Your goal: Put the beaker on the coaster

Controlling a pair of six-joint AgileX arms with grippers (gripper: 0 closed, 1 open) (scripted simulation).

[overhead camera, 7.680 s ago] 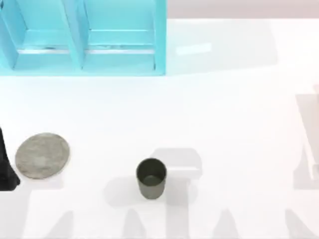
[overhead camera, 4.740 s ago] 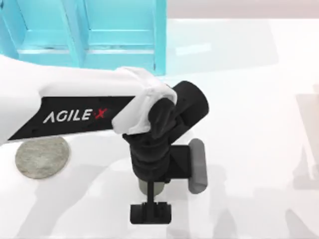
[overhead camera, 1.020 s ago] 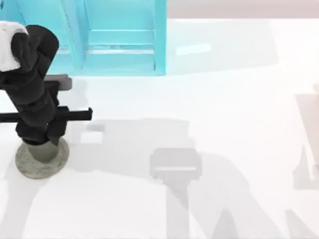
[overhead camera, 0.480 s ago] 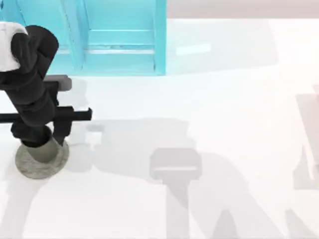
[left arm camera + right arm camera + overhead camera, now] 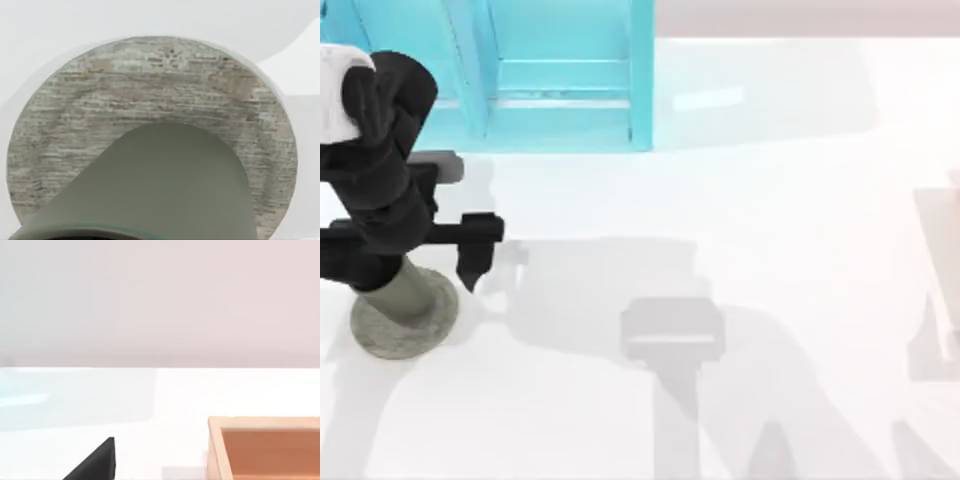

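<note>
Stone-grey coaster (image 5: 380, 335) sits near the table's left edge, in front of the turquoise shelf (image 5: 560, 80). Olive beaker (image 5: 408, 290) leans on the coaster, apparently a little off its centre. Left gripper (image 5: 395, 262) hovers over the beaker, fingers (image 5: 472, 262) spread apart, only the right one clear of its wall.

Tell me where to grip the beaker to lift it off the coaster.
Take the beaker by its side wall below the rim, left gripper coming from above, fingers on opposite sides: it leans to the left on the coaster, round and handle-free.
</note>
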